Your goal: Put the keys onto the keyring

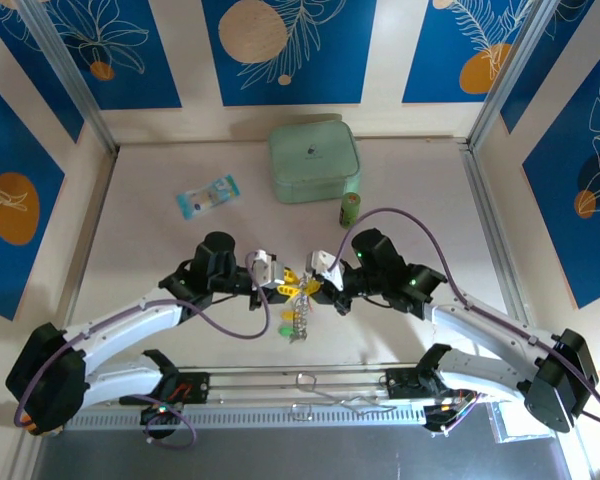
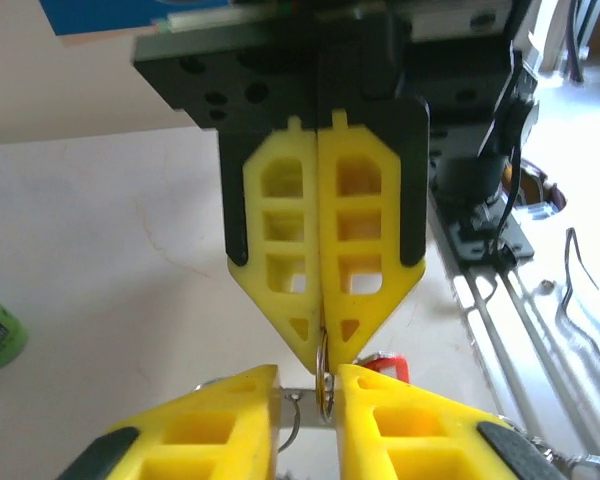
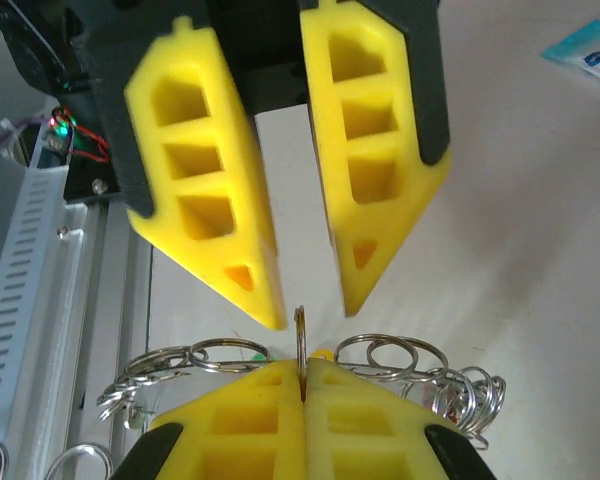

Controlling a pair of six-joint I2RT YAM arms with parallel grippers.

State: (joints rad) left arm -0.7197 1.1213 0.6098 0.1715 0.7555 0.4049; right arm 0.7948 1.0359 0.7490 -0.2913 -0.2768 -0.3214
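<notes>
My two grippers meet tip to tip over the middle of the table. The right gripper (image 3: pixel 303 365) (image 1: pixel 310 289) is shut on a small silvery ring (image 3: pixel 300 335), held edge-on. That ring stands in the row of metal loops of the keyring (image 3: pixel 390 355) (image 1: pixel 298 325), which hangs below the fingers. The left gripper (image 2: pixel 308 372) (image 1: pixel 288 288) faces it, nearly shut, with a small gap and that same ring between its fingertips (image 3: pixel 265 290). Of the keys I see a red head (image 2: pixel 388 366), a yellow one (image 1: pixel 298 283) and a green one (image 1: pixel 283 328) by the ring bunch.
A mint-green square case (image 1: pixel 313 160) sits at the back, a green bottle (image 1: pixel 350 208) just right of it. A blue-and-white packet (image 1: pixel 207 196) lies at the back left. A metal rail (image 1: pixel 300 385) runs along the near edge between the arm bases.
</notes>
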